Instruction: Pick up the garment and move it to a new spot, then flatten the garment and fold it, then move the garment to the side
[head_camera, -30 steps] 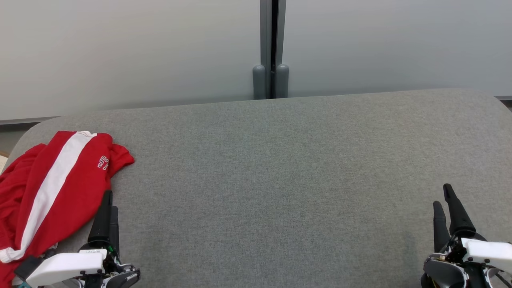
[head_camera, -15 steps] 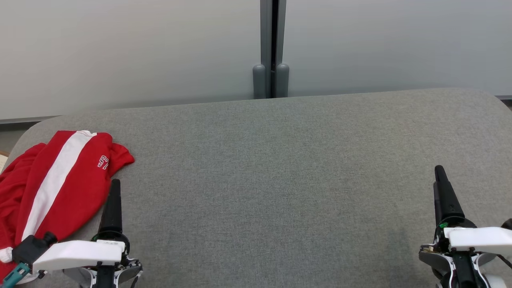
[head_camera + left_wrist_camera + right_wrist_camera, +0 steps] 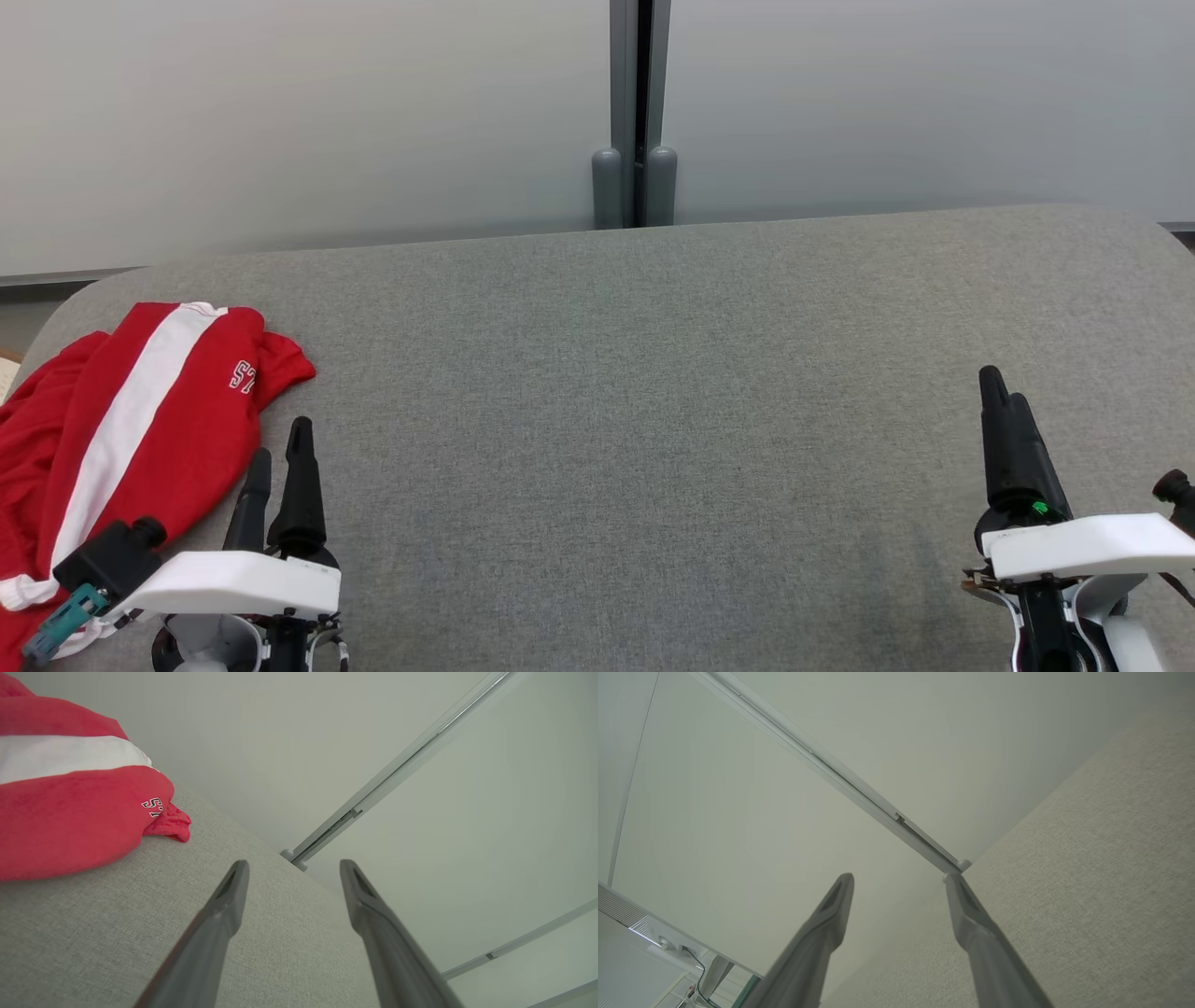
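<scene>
The red garment (image 3: pixel 140 420) with the white stripe is lying in a rumpled heap at the left edge of the head view, about mid-height and down, on the grey fabric surface (image 3: pixel 635 420). Part of it runs out of the frame. The left gripper (image 3: pixel 278 443) is in the lower left corner, just right of the cloth's lower edge, with its fingers pointing up the frame.

In the left wrist view the fingers are spread wide with nothing between them. The garment sits in the upper left of that view, off to the side of the fingertips and not touching them.

The right gripper (image 3: pixel 1001 387) is way over in the lower right of the head view, well apart from the garment. It's spread open too and holding nothing, with bare grey fabric under it. The grey post (image 3: pixel 635 140) is at the top middle, behind the surface.
</scene>
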